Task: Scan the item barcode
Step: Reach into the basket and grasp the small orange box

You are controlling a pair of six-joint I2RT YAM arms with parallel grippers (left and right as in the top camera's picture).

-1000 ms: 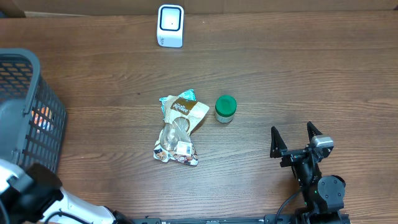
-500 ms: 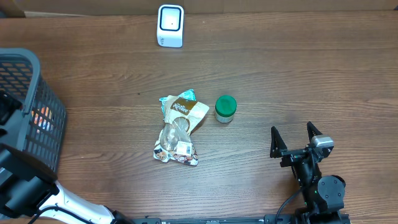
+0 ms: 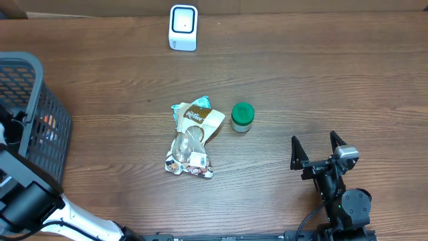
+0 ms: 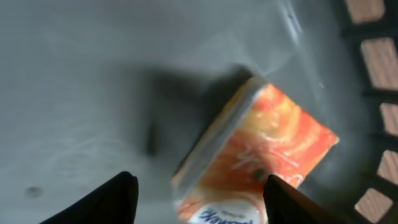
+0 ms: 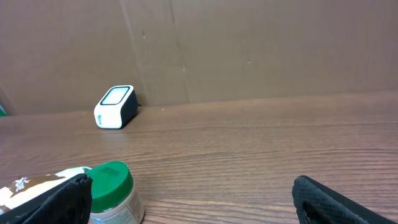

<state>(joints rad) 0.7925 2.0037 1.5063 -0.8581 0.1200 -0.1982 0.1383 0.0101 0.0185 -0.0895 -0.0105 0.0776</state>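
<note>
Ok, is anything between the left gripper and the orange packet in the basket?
Nothing visible. The left gripper hangs open right over the orange packet, which lies uncovered on the floor of the basket.

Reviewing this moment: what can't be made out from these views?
- Orange packet, left wrist: print blurred, no barcode readable.
- Snack bag, overhead: label too small to read.
- Green-lidded jar, right wrist: cut by bottom edge.
- Left gripper, overhead: hidden behind basket wall.

The packet (image 4: 261, 155) is orange, the basket (image 3: 57, 134) grey, the jar lid (image 3: 243, 110) green, the table (image 3: 321, 80) brown wood-grain.
</note>
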